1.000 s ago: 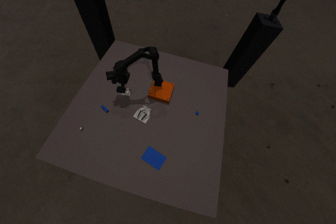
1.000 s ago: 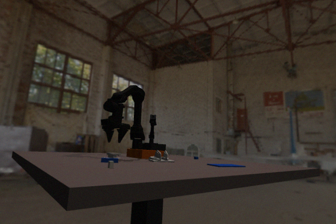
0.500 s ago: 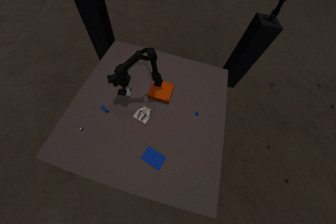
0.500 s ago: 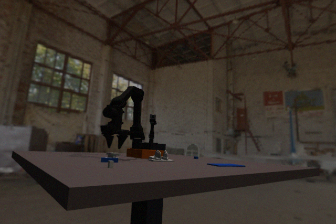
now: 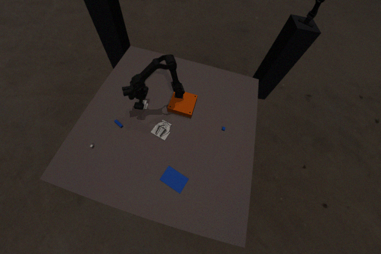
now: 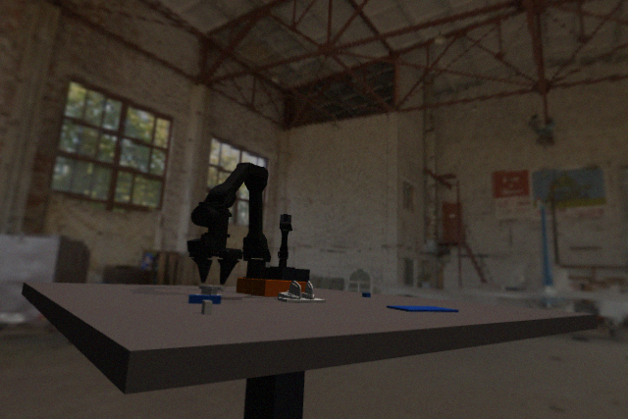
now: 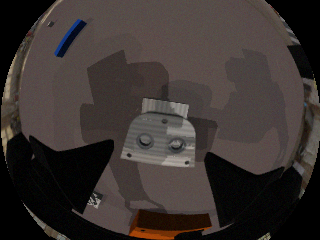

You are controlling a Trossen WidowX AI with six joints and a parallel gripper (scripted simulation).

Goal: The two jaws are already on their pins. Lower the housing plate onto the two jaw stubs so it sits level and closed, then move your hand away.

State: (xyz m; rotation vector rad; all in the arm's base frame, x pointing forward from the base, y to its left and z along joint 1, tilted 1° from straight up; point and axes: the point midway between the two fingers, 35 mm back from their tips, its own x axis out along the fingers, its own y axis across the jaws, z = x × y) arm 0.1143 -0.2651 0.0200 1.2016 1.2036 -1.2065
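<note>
The housing plate, pale grey with two large round holes and a rounded edge, lies on the table apart from the jaw assembly. My gripper is open and empty, pointing down low over the housing plate, one finger on each side of it in the wrist view. The white jaw base lies flat nearer the table's middle, with two jaws standing on it. It is partly hidden behind a finger in the wrist view. The pins and stubs are too small to make out.
An orange box sits under my arm's base. A blue bar and a small grey block lie on the left side. A blue sheet and small blue cube lie farther off.
</note>
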